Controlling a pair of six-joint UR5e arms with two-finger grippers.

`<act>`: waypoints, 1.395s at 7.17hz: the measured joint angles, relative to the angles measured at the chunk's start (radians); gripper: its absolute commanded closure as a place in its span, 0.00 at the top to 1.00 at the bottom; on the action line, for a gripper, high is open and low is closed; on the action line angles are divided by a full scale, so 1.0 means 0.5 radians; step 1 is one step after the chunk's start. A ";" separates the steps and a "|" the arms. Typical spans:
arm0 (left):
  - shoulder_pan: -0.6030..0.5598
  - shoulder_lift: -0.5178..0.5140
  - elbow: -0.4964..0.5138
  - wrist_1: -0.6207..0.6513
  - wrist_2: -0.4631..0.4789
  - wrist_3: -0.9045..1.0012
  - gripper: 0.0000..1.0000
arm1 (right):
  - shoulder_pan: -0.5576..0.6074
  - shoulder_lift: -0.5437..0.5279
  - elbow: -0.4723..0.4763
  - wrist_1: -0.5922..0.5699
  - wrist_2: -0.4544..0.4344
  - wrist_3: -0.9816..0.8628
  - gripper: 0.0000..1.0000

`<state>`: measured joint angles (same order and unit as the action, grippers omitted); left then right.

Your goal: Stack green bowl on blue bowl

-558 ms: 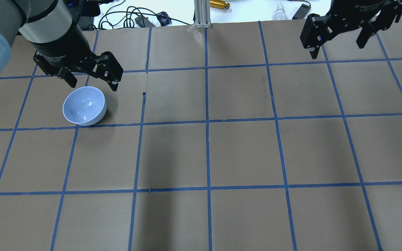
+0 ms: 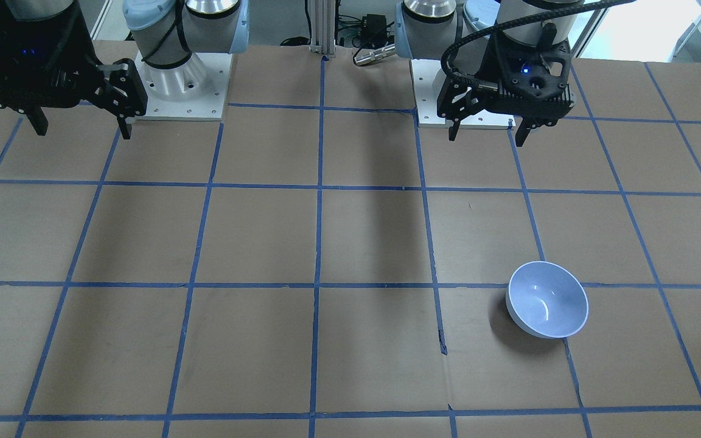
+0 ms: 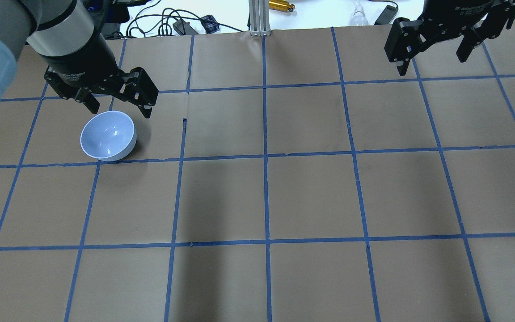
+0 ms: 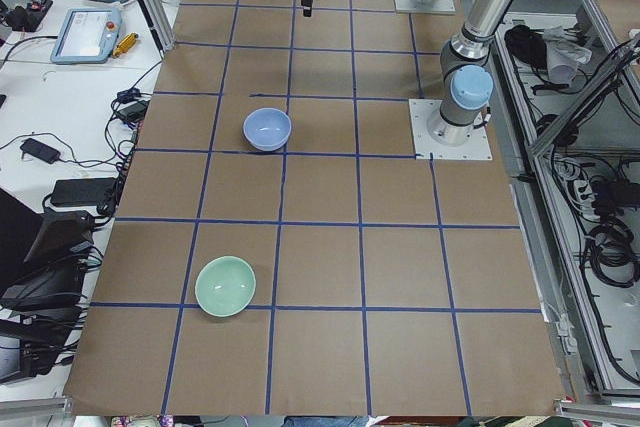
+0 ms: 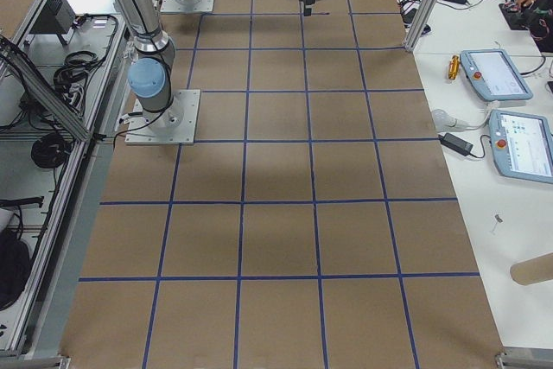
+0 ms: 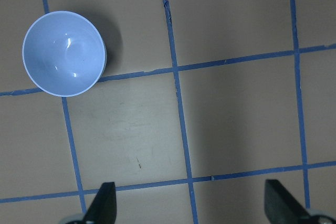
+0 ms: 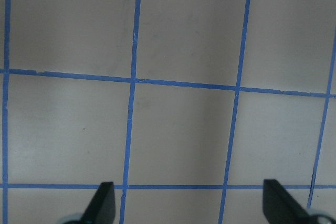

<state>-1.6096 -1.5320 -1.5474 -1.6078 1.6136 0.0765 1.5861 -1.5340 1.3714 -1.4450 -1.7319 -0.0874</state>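
Left gripper [image 3: 120,108] hangs above the table [image 3: 311,197], fingers pointing down, jaws spread wide, nothing held. Blue bowl [image 3: 108,135] sits upright on the table below it, off to one side. Right gripper [image 3: 432,62] has the same pose, spread and empty. Green bowl [image 4: 225,285] sits upright near the table's left end, well apart from the blue bowl.

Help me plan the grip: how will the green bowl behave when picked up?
The green bowl looks glossy and smooth, so it may slip if pinched by the rim. Its deep rounded sides suggest it could rock or tip if nudged. It appears rigid, likely keeping shape.
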 measured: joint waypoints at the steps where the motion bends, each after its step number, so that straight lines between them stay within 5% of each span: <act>1: 0.020 -0.006 0.002 0.001 -0.002 -0.004 1.00 | 0.000 0.000 0.000 0.000 0.000 0.000 1.00; 7: 0.119 -0.024 -0.004 0.001 -0.003 0.025 0.99 | 0.000 0.000 0.000 0.000 0.000 0.000 1.00; 10: 0.507 -0.025 -0.023 -0.005 0.003 0.711 0.99 | 0.000 0.000 0.000 0.000 0.000 0.000 1.00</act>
<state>-1.3559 -1.5447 -1.5589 -1.6101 1.6153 0.4321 1.5861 -1.5340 1.3714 -1.4450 -1.7319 -0.0874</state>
